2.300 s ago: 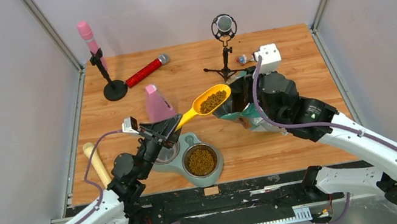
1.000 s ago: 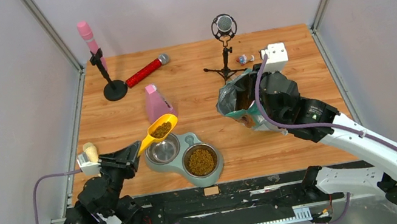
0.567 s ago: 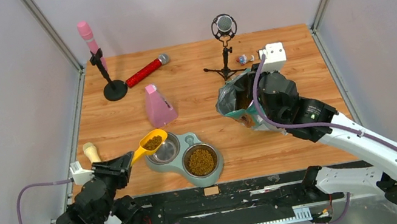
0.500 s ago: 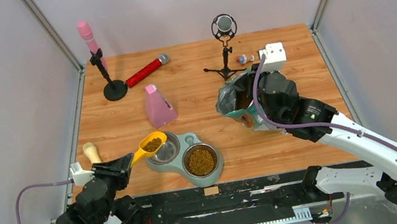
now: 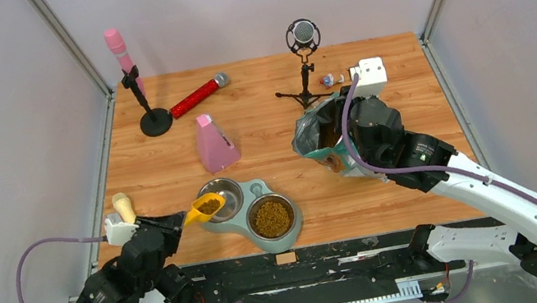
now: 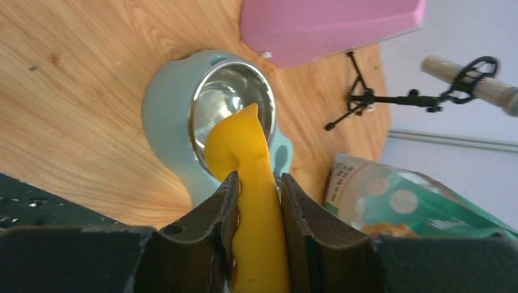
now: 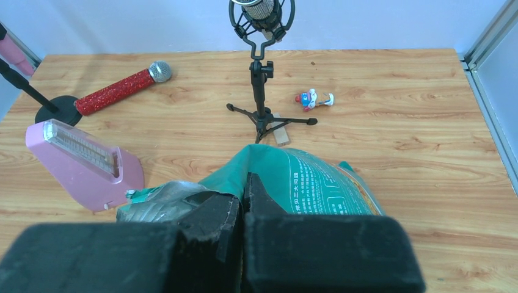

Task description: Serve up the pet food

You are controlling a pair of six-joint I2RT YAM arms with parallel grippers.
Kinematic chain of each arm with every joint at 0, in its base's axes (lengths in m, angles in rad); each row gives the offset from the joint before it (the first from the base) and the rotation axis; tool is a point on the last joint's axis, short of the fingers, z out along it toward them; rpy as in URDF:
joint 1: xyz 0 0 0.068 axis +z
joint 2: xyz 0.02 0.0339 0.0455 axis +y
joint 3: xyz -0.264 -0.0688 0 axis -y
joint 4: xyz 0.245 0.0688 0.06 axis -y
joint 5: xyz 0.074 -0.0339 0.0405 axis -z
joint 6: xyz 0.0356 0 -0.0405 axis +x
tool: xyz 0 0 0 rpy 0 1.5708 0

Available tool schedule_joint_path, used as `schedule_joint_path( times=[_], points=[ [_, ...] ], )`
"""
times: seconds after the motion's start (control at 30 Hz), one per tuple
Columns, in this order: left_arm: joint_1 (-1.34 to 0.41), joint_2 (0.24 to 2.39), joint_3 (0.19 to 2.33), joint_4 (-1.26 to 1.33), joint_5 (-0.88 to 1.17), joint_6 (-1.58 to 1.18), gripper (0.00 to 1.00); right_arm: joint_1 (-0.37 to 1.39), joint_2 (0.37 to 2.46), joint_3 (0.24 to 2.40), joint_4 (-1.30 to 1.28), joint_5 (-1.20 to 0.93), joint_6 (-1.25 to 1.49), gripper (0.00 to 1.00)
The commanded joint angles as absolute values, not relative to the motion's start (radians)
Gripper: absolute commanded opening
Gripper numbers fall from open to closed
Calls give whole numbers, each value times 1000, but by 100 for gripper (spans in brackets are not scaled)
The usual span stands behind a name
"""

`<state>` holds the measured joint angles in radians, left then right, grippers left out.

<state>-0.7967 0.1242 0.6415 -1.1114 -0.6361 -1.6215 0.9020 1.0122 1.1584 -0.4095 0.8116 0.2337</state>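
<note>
The yellow scoop (image 5: 204,207), clenched in the left jaws, has come down from the bag (image 5: 311,140) to the empty steel bowl (image 5: 228,194) by the surface's (image 5: 168,169) near edge — its pet food (image 5: 211,206) looks ready to tip in. The left wrist view shows the scoop's handle between the jaws; the right wrist view shows the right jaws pinching the bag's rim — hidden from above.

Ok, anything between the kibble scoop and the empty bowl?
Nothing visible. The left gripper holds the yellow scoop, kibble in it, its tip over the left rim of the empty steel bowl. The pink box stands apart behind; the right gripper holds the bag off to the right.
</note>
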Motion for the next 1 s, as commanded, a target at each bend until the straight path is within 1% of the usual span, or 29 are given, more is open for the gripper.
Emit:
schedule_joint_path(
  times=[0.0,0.17,0.5,0.97],
  points=[
    [-795,243,704,-1124,-687,-1617,0,905,1003,1184,-308,860,219,0],
    [-795,350,730,-1114,-695,-1590,0,904,1000,1181,-308,867,217,0],
    [-795,450,786,-1098,-706,-1522,0,904,1002,1177,-307,872,212,0],
    [-795,662,1004,-1128,-695,-1302,0,905,1000,1175,-307,877,200,0]
  ],
)
